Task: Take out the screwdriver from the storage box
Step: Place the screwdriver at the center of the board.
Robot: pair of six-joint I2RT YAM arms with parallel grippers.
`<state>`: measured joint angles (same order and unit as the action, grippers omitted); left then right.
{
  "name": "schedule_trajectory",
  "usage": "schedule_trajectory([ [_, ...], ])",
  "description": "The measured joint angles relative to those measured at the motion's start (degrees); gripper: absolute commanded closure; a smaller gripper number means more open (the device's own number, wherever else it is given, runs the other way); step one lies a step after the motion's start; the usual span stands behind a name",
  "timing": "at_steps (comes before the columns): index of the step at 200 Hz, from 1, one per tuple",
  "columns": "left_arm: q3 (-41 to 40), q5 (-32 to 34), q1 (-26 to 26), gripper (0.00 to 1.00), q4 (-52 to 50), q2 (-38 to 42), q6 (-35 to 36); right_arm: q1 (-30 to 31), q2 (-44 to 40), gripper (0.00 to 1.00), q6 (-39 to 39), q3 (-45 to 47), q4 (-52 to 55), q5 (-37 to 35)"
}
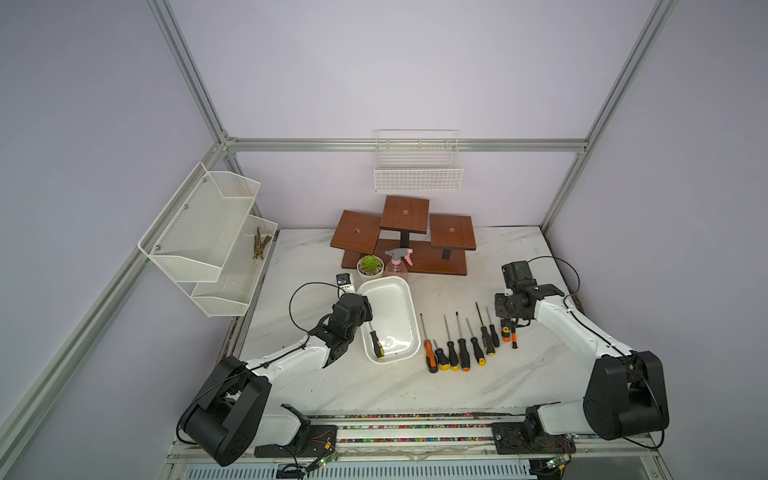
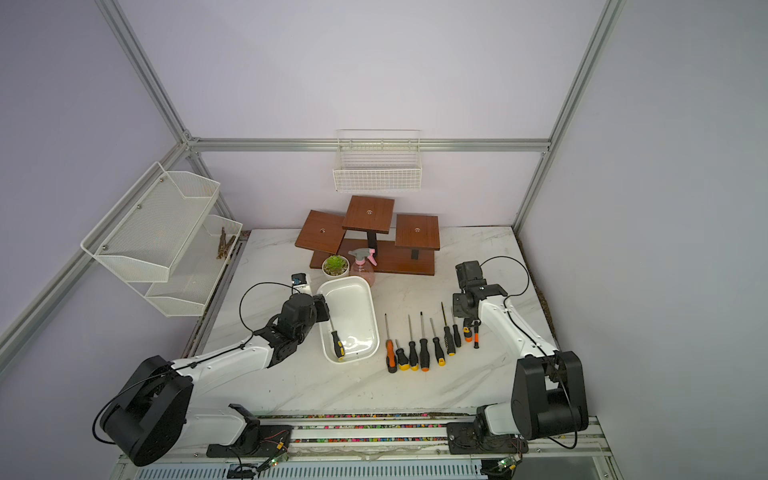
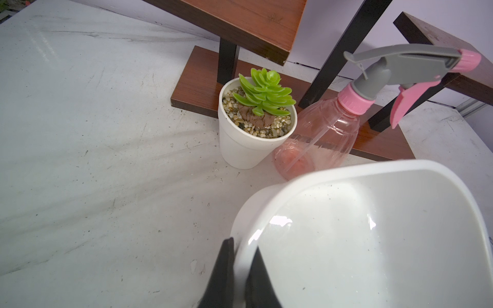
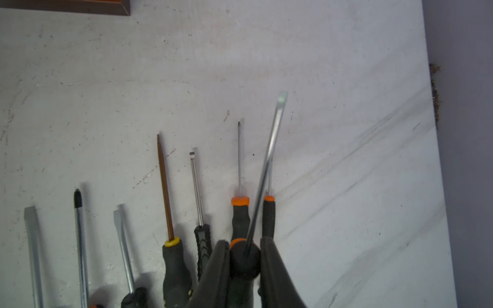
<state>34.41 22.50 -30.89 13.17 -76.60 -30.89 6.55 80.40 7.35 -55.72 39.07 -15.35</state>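
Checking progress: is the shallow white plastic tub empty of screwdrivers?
No, a black-and-yellow-handled screwdriver lies on the floor of the shallow white plastic tub, near the robot's end.

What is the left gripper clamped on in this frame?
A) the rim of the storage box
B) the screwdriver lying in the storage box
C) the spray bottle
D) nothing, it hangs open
A: in the left wrist view the left gripper has a finger on each side of the rim of the storage box, while the screwdriver lies loose inside it.
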Motion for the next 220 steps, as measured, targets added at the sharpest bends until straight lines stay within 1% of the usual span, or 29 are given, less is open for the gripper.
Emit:
schedule_trajectory([
  [60,0.0,0.0,0.0,1.0,0.0,0.0,0.0,-2.7,0.1,1.0,-0.6,0.3,-0.2,-4.9],
  [95,0.0,0.0,0.0,1.0,0.0,0.0,0.0,-3.1,2.5,1.0,-2.3,0.3,-0.8,-7.7],
  [143,0.0,0.0,0.0,1.0,0.0,0.0,0.0,-3.2,5.2,1.0,-4.8,0.5,-2.0,-9.0],
  [220,0.0,0.0,0.0,1.0,0.0,0.0,0.0,-4.0,10.4,1.0,-6.4,0.8,-2.3,-9.3],
])
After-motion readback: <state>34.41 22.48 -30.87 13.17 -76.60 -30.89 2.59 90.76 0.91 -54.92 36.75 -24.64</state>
